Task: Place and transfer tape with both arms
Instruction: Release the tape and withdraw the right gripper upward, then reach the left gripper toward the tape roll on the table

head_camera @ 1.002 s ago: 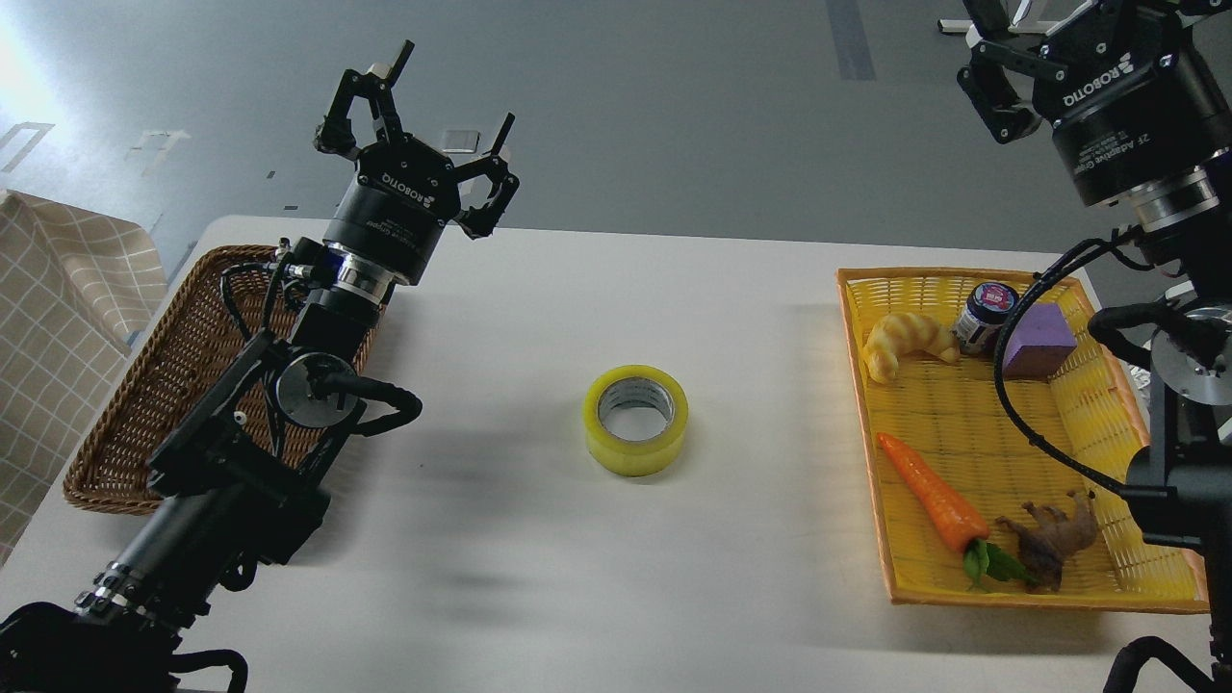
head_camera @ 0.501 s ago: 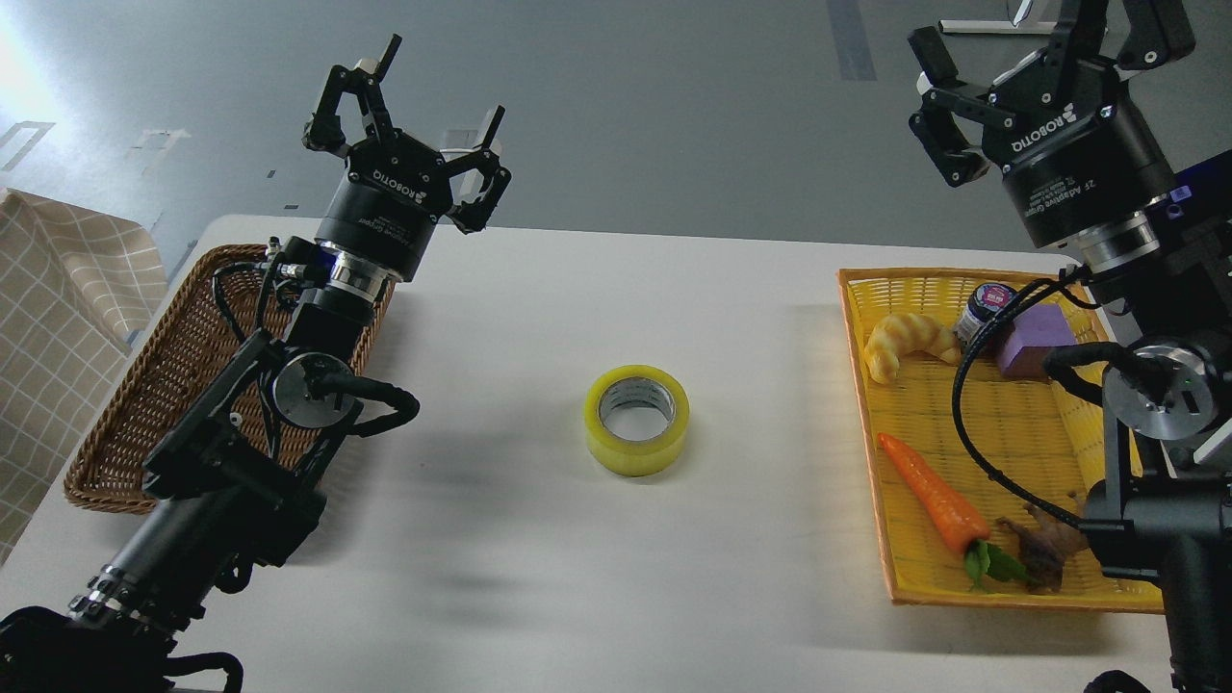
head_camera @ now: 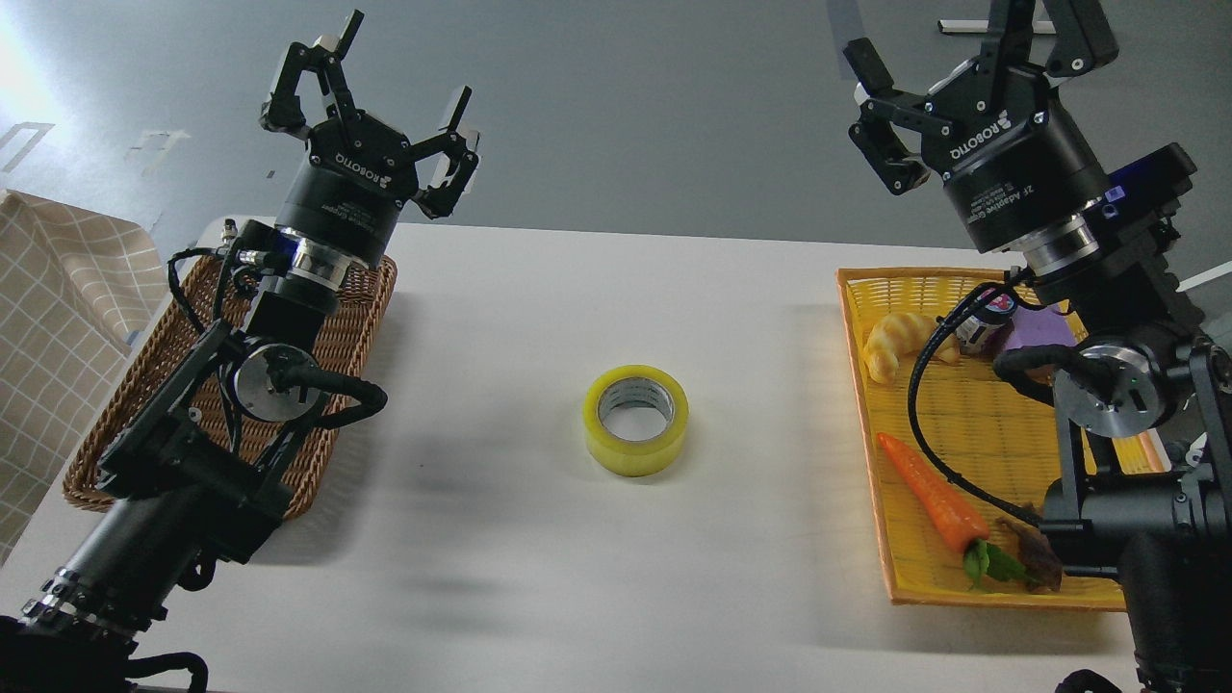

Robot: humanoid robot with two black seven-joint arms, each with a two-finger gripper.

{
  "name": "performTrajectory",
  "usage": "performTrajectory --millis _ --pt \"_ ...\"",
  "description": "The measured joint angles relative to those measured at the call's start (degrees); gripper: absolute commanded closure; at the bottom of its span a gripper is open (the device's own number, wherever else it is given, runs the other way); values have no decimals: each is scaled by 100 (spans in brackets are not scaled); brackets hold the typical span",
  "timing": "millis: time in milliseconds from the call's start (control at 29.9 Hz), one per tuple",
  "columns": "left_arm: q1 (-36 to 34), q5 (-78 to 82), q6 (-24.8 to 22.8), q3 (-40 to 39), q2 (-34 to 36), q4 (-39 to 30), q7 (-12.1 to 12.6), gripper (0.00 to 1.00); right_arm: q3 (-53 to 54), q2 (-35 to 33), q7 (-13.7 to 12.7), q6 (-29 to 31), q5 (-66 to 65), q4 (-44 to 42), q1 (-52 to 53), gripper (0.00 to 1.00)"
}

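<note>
On the white table [head_camera: 500,577], one tape [head_camera: 636,420], two baskets.

Black arms [head_camera: 192,462], silver joint discs, ROBOTIQ-marked claws.

Single head view, high, facing forward-down over table [head_camera: 500,289]; arms enter both sides.

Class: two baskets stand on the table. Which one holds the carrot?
The yellow basket at the table's right side; the carrot lies inside it. The brown wicker basket on the left sits partly hidden behind the left arm.
</note>
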Motion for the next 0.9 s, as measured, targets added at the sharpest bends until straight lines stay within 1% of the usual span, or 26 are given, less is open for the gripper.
performTrajectory --millis 67,100,134,200,234,334,468,501,568,601,668,702,735,802,902 --pt "7 305 113 20 9 -60 -68 2 -10 1 -9 -1 -2 -27 11 0" --pt "8 711 261 42 18 -91 -171 2 -24 1 -14 -1 -2 -44 13 0" --pt "8 1157 439 67 30 -127 -291 2 -39 1 -18 -1 -3 -59 13 0" --pt "7 2348 972 113 89 -275 -578 2 -55 2 -21 4 -3 -95 23 0" --pt "7 2844 1214 150 122 -352 -662 2 -57 2 -23 8 -4 -113 30 0" --pt "4 3718 1635 349 267 -573 -753 2 -59 -6 -25 14 -4 -178 74 0" --pt "-23 4615 1924 719 597 -816 -775 2 -60 -16 -26 9 -15 -230 127 0" --pt "-30 5053 2073 845 655 -831 -768 2 -61 -16 -29 4 -18 -230 149 0" --pt "-25 6111 2420 1117 728 -844 -657 2 -62 -16 -30 -4 -22 -230 248 0" --pt "-13 6569 2531 1239 752 -843 -510 2 -64 -17 -30 -7 -25 -233 293 0" --pt "10 7199 2627 1458 792 -781 -77 2 -67 -32 -30 -10 -29 -263 351 0" --pt "16 7401 2649 1597 826 -733 204 2 -68 -54 -32 -12 -30 -289 368 0" --pt "17 7521 2657 1762 848 -677 424 2 -68 -97 -35 -13 -30 -316 379 0" --pt "2 7655 2663 2007 861 -580 630 2 -68 -178 -37 -14 -30 -349 387 0" --pt "-39 8022 2669 2269 847 -380 707 2 -65 -235 -38 -14 -26 -366 387 0"
